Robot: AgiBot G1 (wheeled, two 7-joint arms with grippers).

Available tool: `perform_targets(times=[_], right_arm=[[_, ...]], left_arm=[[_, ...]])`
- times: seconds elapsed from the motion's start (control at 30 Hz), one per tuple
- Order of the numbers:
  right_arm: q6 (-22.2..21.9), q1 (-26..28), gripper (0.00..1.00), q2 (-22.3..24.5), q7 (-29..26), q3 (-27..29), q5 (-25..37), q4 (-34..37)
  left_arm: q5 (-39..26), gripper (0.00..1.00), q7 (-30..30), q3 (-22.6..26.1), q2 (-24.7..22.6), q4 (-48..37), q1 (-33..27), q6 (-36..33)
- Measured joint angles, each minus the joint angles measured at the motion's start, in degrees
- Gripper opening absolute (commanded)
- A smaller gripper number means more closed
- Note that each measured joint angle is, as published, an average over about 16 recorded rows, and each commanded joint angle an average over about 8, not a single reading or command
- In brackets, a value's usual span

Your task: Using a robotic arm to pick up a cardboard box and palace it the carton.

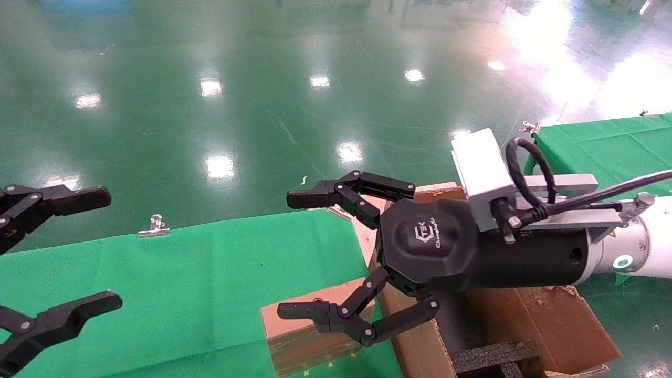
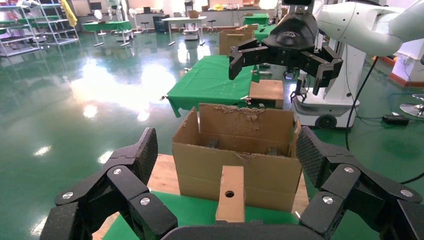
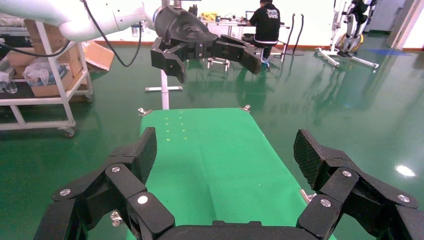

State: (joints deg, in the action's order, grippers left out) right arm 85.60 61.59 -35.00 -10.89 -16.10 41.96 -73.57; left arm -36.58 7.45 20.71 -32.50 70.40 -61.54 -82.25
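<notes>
The cardboard box (image 1: 307,328), small and brown, rests on the green table (image 1: 184,283) just left of the carton (image 1: 556,320). In the left wrist view the cardboard box (image 2: 230,192) shows its round hole, with the carton (image 2: 250,162) right behind it. My right gripper (image 1: 286,255), on the white robotic arm (image 1: 646,247), hangs open above the box, touching nothing. The right wrist view shows the same right gripper (image 3: 225,155) over bare green cloth; the box is hidden there. At the table's left end my left gripper (image 1: 113,249) stands open and empty, facing the box.
Black foam inserts (image 1: 488,357) sit inside the carton. Metal clips (image 1: 153,227) hold the cloth at the table's far edge. A second green table (image 1: 604,142) stands at the right. Glossy green floor lies beyond. A shelf cart (image 3: 40,75) and a seated person (image 3: 265,22) are far off.
</notes>
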Motion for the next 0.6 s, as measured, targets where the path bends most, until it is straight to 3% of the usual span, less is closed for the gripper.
perform_targets(times=[0.4,0.47,0.6], right_arm=[[0.00,0.00,1.00,0.00,0.00,0.00,0.00,0.00],[0.00,0.00,1.00,0.00,0.00,0.00,0.00,0.00],[0.00,0.00,1.00,0.00,0.00,0.00,0.00,0.00]], left_arm=[[0.00,1.00,0.00,0.00,0.00,0.00,0.00,0.00],[0.00,0.86,0.00,0.00,0.00,0.00,0.00,0.00],[0.00,0.36,0.00,0.00,0.00,0.00,0.00,0.00]])
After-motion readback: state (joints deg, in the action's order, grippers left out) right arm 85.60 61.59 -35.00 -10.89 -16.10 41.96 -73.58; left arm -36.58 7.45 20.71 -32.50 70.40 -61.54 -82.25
